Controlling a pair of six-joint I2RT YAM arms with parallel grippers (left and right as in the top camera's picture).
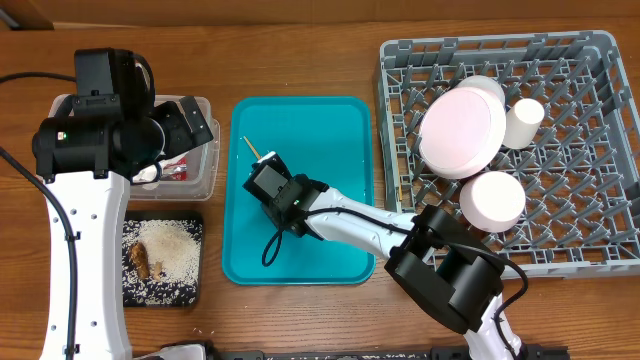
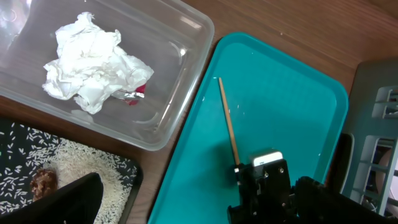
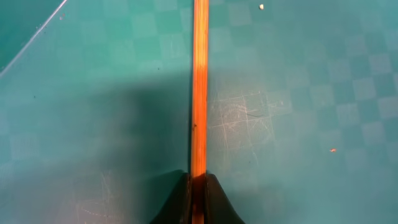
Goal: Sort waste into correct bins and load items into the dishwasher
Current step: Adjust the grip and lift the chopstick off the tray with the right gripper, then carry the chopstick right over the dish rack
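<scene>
Right fingers (image 3: pixel 221 208) (tight) around chopstick (image 3: pixel 199 87)

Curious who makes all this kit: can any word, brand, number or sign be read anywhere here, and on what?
None: no readable text in any view. The teal plastic tray, grey plastic dish rack, clear plastic tub, flat black tray, white round plate and thin wooden chopstick are all unmarked; the black-and-white robot arms show no legible label.

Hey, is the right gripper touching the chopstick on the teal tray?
Touching. In the right wrist view the right gripper has its fingers closed on both sides of the chopstick, no gap.
</scene>
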